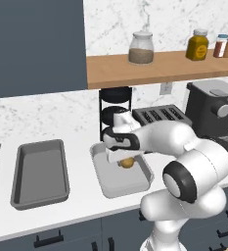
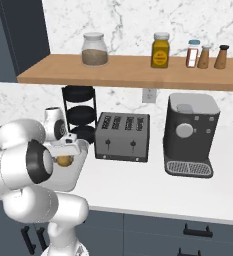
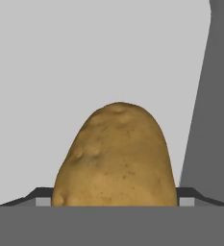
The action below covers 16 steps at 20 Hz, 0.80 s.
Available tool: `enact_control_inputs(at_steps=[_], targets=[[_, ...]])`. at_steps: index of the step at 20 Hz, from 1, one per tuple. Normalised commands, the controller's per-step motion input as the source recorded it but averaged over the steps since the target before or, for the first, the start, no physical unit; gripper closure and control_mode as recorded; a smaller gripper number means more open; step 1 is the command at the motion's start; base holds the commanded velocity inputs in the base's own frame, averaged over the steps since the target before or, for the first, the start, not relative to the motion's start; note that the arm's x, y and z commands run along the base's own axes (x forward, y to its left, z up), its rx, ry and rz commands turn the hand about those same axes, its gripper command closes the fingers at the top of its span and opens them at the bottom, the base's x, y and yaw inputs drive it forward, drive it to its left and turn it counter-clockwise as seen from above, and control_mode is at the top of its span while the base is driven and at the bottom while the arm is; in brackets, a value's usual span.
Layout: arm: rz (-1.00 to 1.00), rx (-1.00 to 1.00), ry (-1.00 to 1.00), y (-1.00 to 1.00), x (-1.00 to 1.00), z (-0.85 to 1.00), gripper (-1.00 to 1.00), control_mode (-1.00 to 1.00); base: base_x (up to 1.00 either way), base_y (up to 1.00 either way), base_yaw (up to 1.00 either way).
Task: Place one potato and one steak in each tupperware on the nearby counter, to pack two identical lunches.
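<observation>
potato (image 3: pixel 116 158) between jaws — over tupperware (image 1: pixel 116 186)

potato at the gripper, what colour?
Yellow-brown with small darker dimples; the potato shows best in the hand view.

A wooden shelf (image 2: pixel 138 70) runs along the marble wall, and on it stand a glass jar (image 2: pixel 94 49) with brown stuff inside, a yellow jar (image 2: pixel 160 50) and three little spice bottles (image 2: pixel 206 56). Under the shelf, a grey toaster (image 2: pixel 122 136) with four slots sits between a black round rack (image 2: pixel 79 113) and a dark coffee machine (image 2: pixel 191 134). A wall plug (image 2: pixel 148 95) is behind the toaster, and a dark blue cupboard (image 1: pixel 36 46) hangs on the far left.
</observation>
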Motion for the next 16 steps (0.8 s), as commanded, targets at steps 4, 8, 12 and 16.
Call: enact_control_inputs(at_steps=[4, 8, 12, 16], targets=[[0.0, -0.11, 0.0, 0.0, 0.0, -0.08, 1.0, -1.0, 0.0, 0.0, 0.0], [0.0, -0.11, 0.0, 0.0, 0.0, -0.28, 1.0, -1.0, 0.0, 0.0, 0.0], [0.0, -0.01, 0.0, 0.0, 0.0, -0.4, 1.0, -1.0, 0.0, 0.0, 0.0], [0.0, 0.0, 0.0, 0.0, 0.0, 0.0, -1.0, -1.0, 0.0, 0.0, 0.0]])
